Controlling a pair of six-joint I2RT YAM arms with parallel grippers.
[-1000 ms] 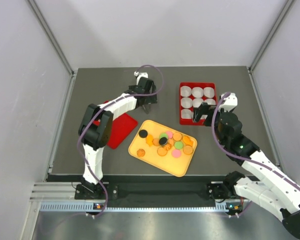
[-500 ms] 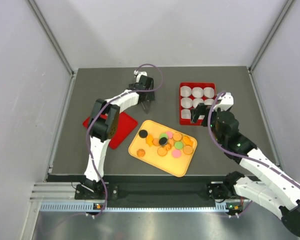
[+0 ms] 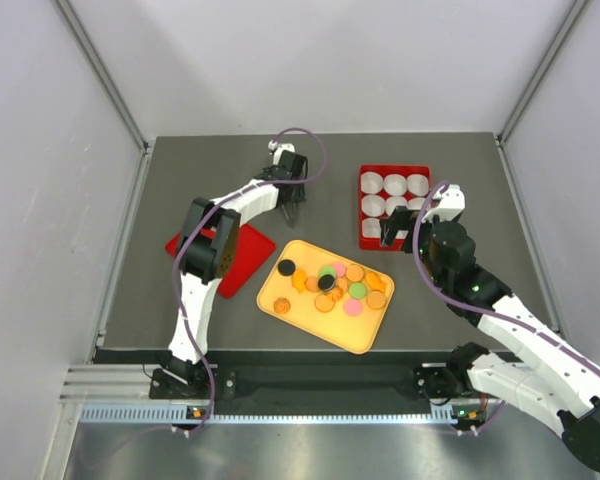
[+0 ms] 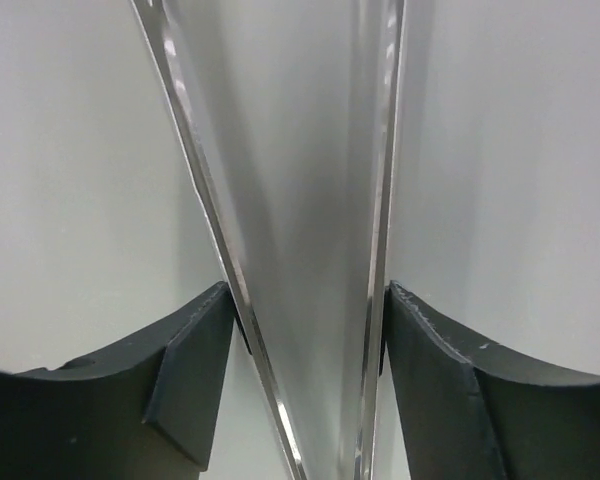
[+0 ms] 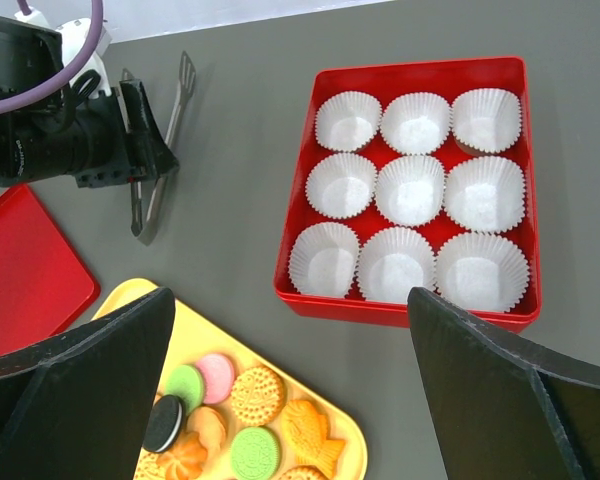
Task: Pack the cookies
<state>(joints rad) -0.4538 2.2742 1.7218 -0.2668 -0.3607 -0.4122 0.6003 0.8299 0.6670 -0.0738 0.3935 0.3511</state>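
The cookies are several round orange, pink, green and black discs plus shaped biscuits on a yellow tray at the table's middle. They show in the right wrist view, at the lower left on the tray. My right gripper is wide open and empty, above the gap between the tray and the red box. My left gripper is at the far middle, open, closing on the metal tongs between its fingers.
The red box holds several empty white paper cups. Metal tongs lie on the table between the left gripper's fingers. A red lid lies left of the tray. Walls with metal frames surround the table.
The left arm's elbow has swung in and its gripper has moved slightly farther away. The right gripper has shifted a little to the left toward the box's near corner.
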